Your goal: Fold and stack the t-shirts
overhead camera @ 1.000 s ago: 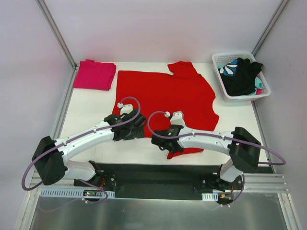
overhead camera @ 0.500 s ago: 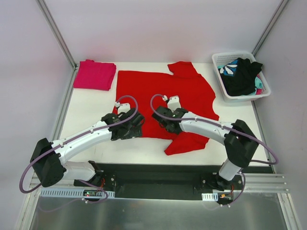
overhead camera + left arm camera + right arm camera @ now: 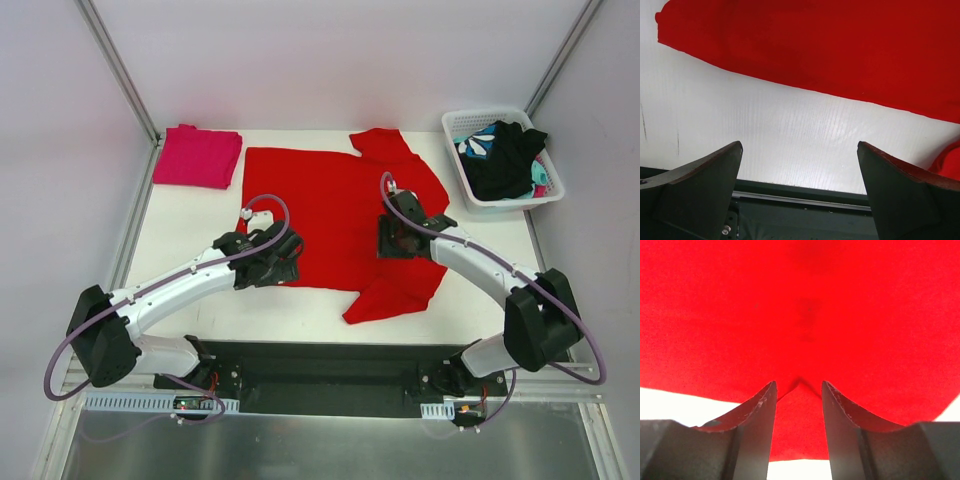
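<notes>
red t-shirt (image 3: pixel 330 195) 1 | pink t-shirt (image 3: pixel 197 157) 1 | basket (image 3: pixel 462 122) 1 | table (image 3: pixel 190 225) 1

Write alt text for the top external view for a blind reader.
A large red t-shirt lies spread on a white table, a robot's left pincer at its near left edge and right pincer above its right side. A folded pink shirt lies far left; a white basket of clothes far right.
</notes>
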You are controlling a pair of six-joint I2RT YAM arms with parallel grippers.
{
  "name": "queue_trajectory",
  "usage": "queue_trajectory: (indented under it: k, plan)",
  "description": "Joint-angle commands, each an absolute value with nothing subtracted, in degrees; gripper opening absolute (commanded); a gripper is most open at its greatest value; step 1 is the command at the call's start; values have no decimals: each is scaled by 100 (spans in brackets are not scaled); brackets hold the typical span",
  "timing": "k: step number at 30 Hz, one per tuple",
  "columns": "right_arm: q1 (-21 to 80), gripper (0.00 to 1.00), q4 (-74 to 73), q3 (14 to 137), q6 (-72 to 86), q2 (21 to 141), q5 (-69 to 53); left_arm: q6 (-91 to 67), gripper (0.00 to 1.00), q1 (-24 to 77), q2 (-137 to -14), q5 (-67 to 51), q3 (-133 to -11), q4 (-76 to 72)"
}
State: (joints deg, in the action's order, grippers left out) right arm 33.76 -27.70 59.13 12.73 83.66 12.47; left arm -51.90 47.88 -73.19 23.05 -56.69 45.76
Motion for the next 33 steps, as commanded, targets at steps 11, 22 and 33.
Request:
queue_trajectory:
  k: [11,22,33]
  plan:
    - [2321,40,-2523,4957,598,7805,-1529,-5229,99,4746,-7277,2250,-5810,4702]
    - [2101,37,-2637,5221,194,8542,-1942,-5247,99,4737,-7269,2206,-5809,4711]
    - [2030,36,-2514,5229,132,8956,-2188,-5229,99,4746,-7268,2189,-5836,4711]
